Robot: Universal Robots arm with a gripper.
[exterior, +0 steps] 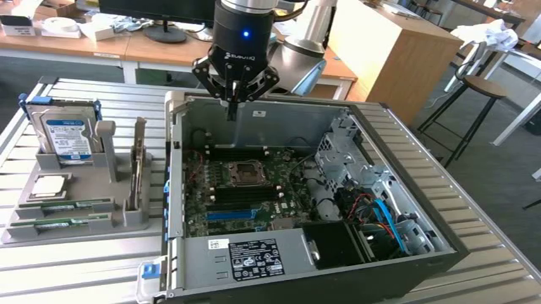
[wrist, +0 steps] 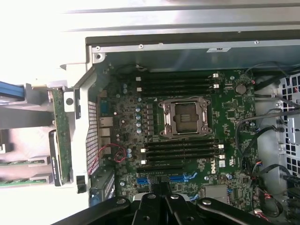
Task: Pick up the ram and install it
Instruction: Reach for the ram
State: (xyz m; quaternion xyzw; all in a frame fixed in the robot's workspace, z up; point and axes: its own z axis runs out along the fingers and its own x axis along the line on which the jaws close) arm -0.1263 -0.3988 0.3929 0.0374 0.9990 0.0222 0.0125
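Observation:
Two green ram sticks (exterior: 63, 204) lie flat in the slots of a grey holder (exterior: 85, 231), to the exterior view's left of the open computer case (exterior: 363, 164); the wrist view catches their ends (wrist: 18, 162). My gripper (exterior: 230, 115) hangs over the inside of the case, well apart from the sticks. Its fingers are shut with nothing between them, and its black fingers (wrist: 161, 201) point down at the motherboard (wrist: 225, 164). The black memory slots (wrist: 180, 150) on both sides of the processor socket (wrist: 185, 117) stand bare.
The holder also carries a blue-labelled hard drive (exterior: 66, 136) standing upright, a square silver processor chip (exterior: 49, 185) and a card standing on edge (exterior: 138, 164). Cables (exterior: 381, 209) and a drive cage (exterior: 343, 158) fill the case's right side. Desks and a stool (exterior: 482, 85) stand behind.

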